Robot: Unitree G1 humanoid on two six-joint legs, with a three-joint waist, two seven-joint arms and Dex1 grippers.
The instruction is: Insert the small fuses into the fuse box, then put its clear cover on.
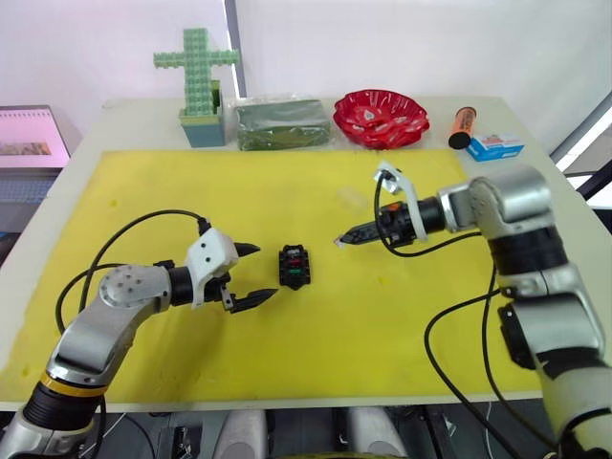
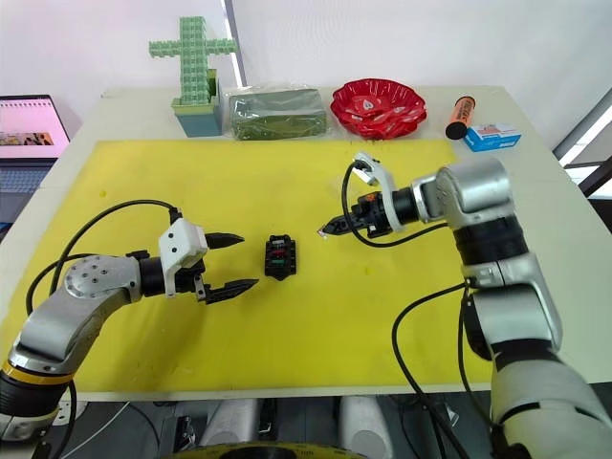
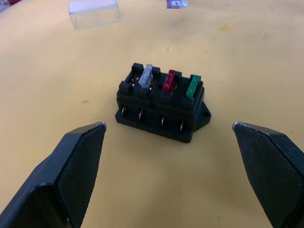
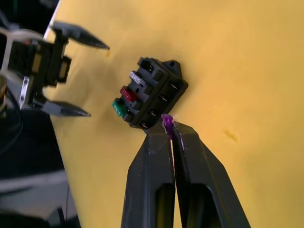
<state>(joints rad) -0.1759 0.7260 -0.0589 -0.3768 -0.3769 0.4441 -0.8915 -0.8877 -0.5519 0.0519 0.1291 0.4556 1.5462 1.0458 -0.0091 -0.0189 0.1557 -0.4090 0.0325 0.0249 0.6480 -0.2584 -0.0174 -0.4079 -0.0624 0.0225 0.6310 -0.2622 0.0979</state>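
Observation:
The fuse box (image 1: 295,267) is a small black block lying on the yellow mat (image 1: 316,354), between my two grippers. Grey, red and green small fuses (image 3: 169,80) stand in its top slots, and one end slot is bare. My left gripper (image 1: 253,274) is open just to the box's left, its fingers (image 3: 76,161) spread wide at either side of it. My right gripper (image 1: 341,239) hovers to the right of the box, shut on a purple fuse (image 4: 167,124) at its tips. The clear cover (image 3: 93,13) lies on the mat beyond the box.
Along the table's far edge stand a green block cross (image 1: 196,72), a clear bag of green stuff (image 1: 282,122), a red bowl (image 1: 380,117), an orange marker (image 1: 462,126) and a blue-white carton (image 1: 495,146). A laptop (image 1: 29,139) sits at the far left.

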